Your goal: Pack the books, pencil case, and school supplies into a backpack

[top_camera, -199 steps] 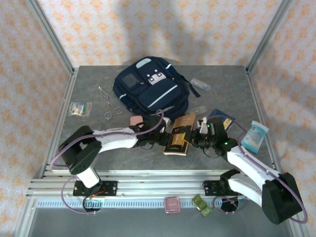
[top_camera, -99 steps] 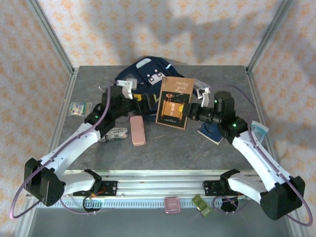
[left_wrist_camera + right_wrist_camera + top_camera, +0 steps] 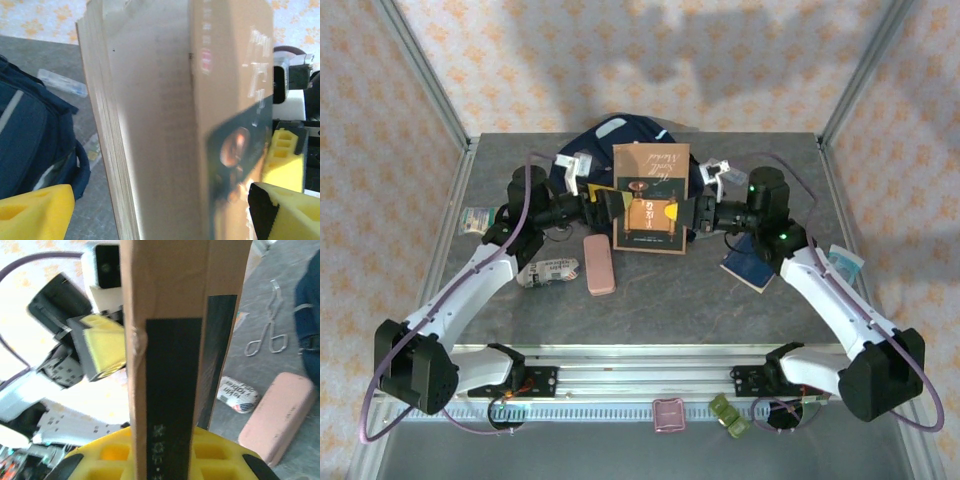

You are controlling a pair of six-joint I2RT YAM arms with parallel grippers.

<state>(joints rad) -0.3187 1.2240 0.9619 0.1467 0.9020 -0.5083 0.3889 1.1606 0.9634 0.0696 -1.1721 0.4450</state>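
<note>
The book [image 3: 650,200] was passing between arms on its way to the backpack [image 3: 638,130], which lay just behind both pincers. The right pincer [image 3: 692,212] was clamped thin on one edge, holding the book upright. The left pincer [image 3: 608,206] stood wide, jaws either side of the opposite edge, gripping nothing. Next, I judged, the left should close before the right lets go. The left wrist view showed page edges between its yellow fingers [image 3: 35,215]. The right wrist view showed the pencil case [image 3: 277,417] on the worktop [image 3: 280,285] below.
</note>
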